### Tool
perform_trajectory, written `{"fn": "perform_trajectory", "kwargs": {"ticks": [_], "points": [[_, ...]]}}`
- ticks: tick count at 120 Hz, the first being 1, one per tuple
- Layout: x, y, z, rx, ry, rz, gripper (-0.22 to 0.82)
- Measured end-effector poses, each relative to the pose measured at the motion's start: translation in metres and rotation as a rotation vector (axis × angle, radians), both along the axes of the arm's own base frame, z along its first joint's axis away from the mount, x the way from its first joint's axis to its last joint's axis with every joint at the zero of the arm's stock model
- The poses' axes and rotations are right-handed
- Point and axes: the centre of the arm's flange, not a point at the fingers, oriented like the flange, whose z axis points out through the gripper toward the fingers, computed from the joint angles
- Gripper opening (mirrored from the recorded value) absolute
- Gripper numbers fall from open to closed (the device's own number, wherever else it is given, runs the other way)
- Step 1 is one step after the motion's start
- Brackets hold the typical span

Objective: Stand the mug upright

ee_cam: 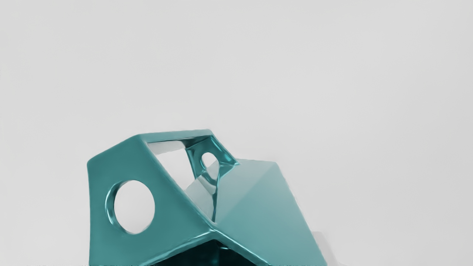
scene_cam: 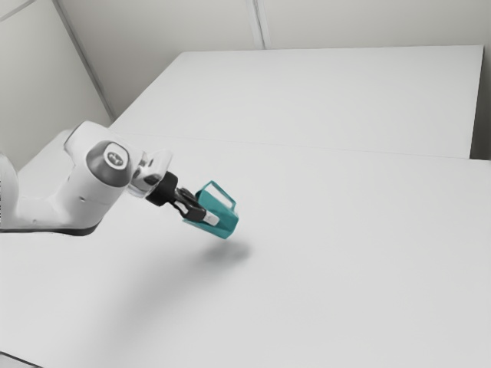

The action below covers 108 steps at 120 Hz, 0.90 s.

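My gripper (scene_cam: 210, 218) is shut on the teal mug (scene_cam: 227, 223), which hangs tilted above the table, with its shadow underneath. The handle (scene_cam: 222, 190) points up and its base slants toward the exterior view's lower right. In the wrist view, the angular mug (ee_cam: 266, 207) has its dark opening turned toward my hand, and the handle (ee_cam: 107, 173) with a round hole stands out from its side. There my gripper (ee_cam: 232, 260) holds it, one pale fingertip (ee_cam: 324, 247) beside the mug's wall and the other hidden behind the mug.
A wide white table (scene_cam: 345, 268) lies under the arm and the mug. Pale walls (scene_cam: 368, 23) rise behind its far edge, and a dark-edged grey object (scene_cam: 14, 362) shows at the exterior view's lower left corner.
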Motion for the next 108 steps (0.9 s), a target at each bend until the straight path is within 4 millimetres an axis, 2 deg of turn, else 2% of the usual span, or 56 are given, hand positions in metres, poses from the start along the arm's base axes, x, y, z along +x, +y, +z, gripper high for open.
{"fn": "perform_trajectory", "kwargs": {"ticks": [12,26,49,70,108], "points": [[0.013,-0.008,0.009,0.176,0.0,-0.097,-0.18],[0.014,-0.017,0.009,0.355,0.022,-0.174,-0.18],[0.015,-0.039,-0.01,0.584,0.054,-0.221,-0.18],[0.02,-0.047,-0.032,0.652,0.088,-0.154,-0.18],[0.019,-0.055,-0.042,0.659,0.125,-0.018,-0.18]]}}
